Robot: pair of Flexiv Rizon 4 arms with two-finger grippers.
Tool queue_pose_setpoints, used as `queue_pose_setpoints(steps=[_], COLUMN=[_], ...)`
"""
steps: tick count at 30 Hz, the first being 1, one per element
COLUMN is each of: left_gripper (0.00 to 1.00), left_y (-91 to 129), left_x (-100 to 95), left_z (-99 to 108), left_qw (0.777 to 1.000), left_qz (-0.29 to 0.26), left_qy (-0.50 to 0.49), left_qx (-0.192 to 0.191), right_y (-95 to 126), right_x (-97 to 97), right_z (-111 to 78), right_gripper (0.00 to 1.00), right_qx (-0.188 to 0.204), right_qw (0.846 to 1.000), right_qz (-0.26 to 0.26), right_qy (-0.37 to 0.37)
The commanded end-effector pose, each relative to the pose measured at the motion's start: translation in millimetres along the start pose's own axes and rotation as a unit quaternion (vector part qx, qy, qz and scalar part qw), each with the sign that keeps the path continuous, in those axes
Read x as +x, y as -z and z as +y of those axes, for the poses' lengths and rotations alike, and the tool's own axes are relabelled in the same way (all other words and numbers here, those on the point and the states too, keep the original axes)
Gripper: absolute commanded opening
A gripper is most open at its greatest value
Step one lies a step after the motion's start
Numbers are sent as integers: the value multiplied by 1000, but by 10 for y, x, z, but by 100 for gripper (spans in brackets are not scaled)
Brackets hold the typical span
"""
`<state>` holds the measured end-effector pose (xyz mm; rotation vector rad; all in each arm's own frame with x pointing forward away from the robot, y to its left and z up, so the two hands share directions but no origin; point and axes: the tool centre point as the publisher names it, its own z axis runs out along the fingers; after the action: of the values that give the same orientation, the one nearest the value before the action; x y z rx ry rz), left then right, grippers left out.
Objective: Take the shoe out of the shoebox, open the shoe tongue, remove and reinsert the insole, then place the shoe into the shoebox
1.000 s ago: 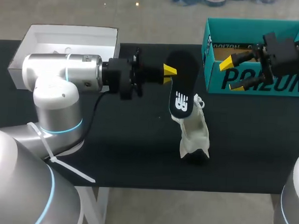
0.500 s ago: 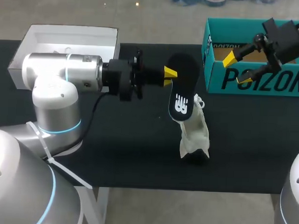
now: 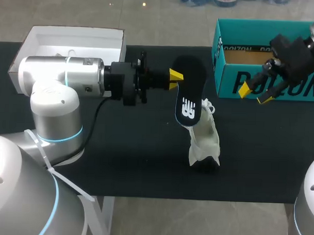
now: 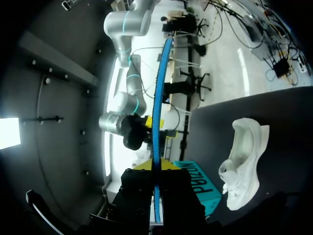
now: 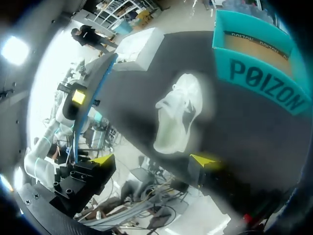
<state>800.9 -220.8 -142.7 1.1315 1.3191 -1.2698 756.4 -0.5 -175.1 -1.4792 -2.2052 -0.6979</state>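
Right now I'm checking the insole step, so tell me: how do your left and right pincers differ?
The left pincer is shut on the black insole; the right pincer is open and holds nothing. The left pincer points sideways, close to the white shoe; the right pincer angles downward in front of the teal shoebox. Both have yellow tips.

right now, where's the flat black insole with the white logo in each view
Head view: the flat black insole is mid-table, held by the left gripper, above the white shoe.
Left wrist view: edge-on, a thin blue-edged strip between that gripper's own fingers, the shoe beside it.
Right wrist view: a thin blue-edged strip at the left, well apart from the shoe.
Shared landmark: the white shoe.
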Motion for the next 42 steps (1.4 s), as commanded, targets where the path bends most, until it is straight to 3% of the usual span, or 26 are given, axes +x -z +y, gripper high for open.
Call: queue_pose_setpoints(steps=[1, 7, 10, 23, 31, 34, 42], left_gripper=[0, 0, 0, 0, 0, 0, 0], left_y=[2, -16, -20, -37, -34, -30, -41], left_x=[11, 21, 22, 63, 63, 73, 88], left_z=[-18, -20, -21, -11, -26, -32, -40], left_qw=[1000, 1000, 1000, 1000, 1000, 1000, 1000], left_qz=[3, 6, 7, 9, 8, 7, 9], left_qy=[2, 5, 6, 11, 11, 11, 14], left_qx=[1, 4, 4, 1, 1, 0, 2], right_y=[143, 287, 416, 416, 333, 345, 600], right_x=[-52, -150, -179, -179, -249, -298, -369], right_z=[-278, -467, -481, -481, -554, -611, -816], right_gripper=[100, 100, 100, 100, 100, 100, 100], right_qx=[-20, 6, -1, -1, 45, 44, -10], right_qw=[999, 993, 996, 996, 981, 974, 962], right_qz=[4, 2, 1, 1, -87, -109, -129], right_qy=[38, 119, 89, 89, 170, 194, 242])
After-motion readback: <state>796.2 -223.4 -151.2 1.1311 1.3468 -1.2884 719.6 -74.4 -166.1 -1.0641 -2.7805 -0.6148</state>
